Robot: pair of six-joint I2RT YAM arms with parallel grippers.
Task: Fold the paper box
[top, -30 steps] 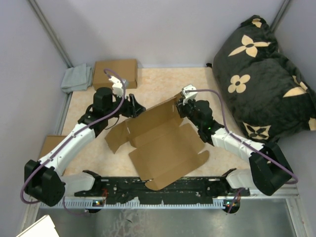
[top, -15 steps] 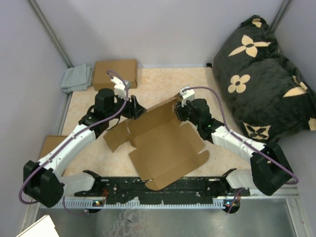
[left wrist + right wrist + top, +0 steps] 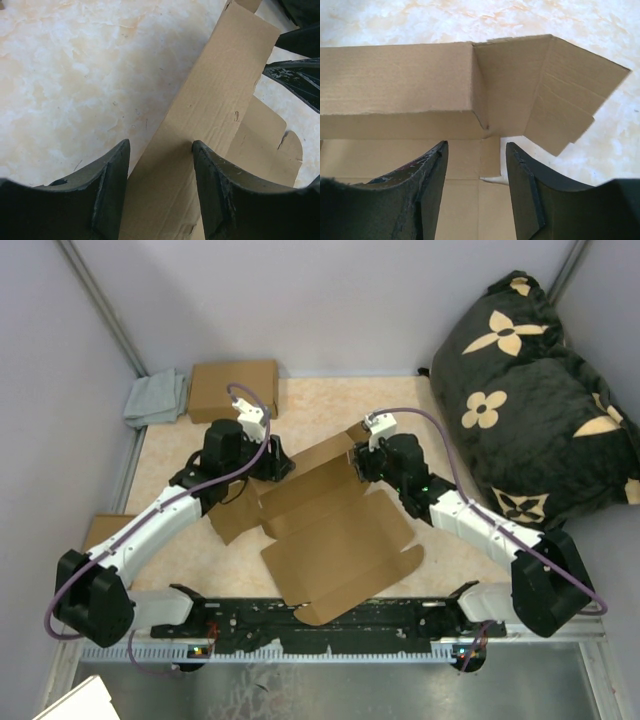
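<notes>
The paper box (image 3: 335, 535) lies open as a brown cardboard blank in the middle of the table. Its far long flap is raised on edge between my two grippers. My left gripper (image 3: 279, 462) is open at the flap's left end. In the left wrist view (image 3: 161, 150) the flap (image 3: 215, 105) runs on from between its jaws. My right gripper (image 3: 361, 462) is open at the flap's right end. In the right wrist view (image 3: 476, 150) its jaws stand just before the raised wall (image 3: 395, 85), with the corner tab (image 3: 570, 95) to the right.
A folded cardboard box (image 3: 233, 388) and a grey cloth (image 3: 155, 398) lie at the back left. A black flowered cushion (image 3: 530, 390) fills the right side. Another cardboard piece (image 3: 100, 532) lies at the left edge. The arms' base rail (image 3: 330, 625) runs along the front.
Both grippers have closed in on the far flap, both moving down a little. The flap's top strip is folded over flatter.
</notes>
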